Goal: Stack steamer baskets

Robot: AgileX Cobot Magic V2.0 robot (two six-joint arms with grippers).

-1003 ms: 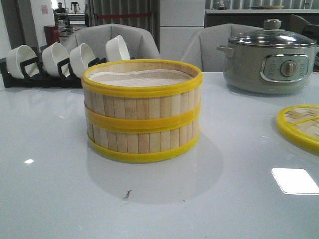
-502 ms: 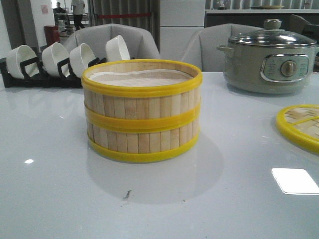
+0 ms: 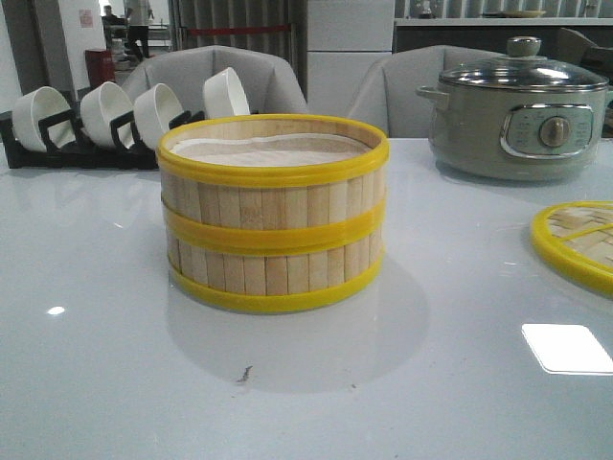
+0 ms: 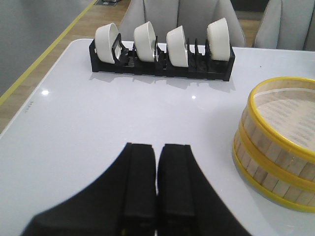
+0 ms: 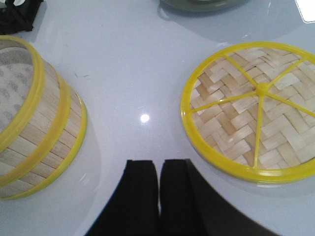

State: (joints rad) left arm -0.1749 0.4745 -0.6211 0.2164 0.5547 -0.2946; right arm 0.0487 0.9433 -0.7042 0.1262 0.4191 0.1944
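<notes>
A glossy white tabletop [image 3: 115, 383] fills the room's foreground, with grey chairs [image 3: 215, 72] drawn up at its far edge and an office space dim behind them.

Take the stack of baskets [image 3: 273, 211] as the marker: two tiers sit one squarely on the other near the middle of the tabletop, yellow hoops at the rim, the joint and the base, white paper lining showing inside the top tier. The upper tier looks level and flush with the lower one.

Behind the stack and to its left, a black rack [image 3: 91, 144] holds four white bowls [image 3: 105, 110] tipped on edge in a row. The left arm's fingers [image 4: 156, 184] are pressed together with nothing between them, hovering over bare tabletop well apart from the stack, which shows at the edge of the left wrist view.

To the right of the stack and further back stands a grey-green pot [image 3: 517, 110] under a glass lid, with a dial on its front panel. Nearer, at the right edge, lies a flat woven lid [image 3: 579, 240] with a yellow rim, clear of the stack. The right arm's fingers [image 5: 158, 194] are likewise closed on nothing, above the tabletop between the stack and the woven lid, touching neither.
</notes>
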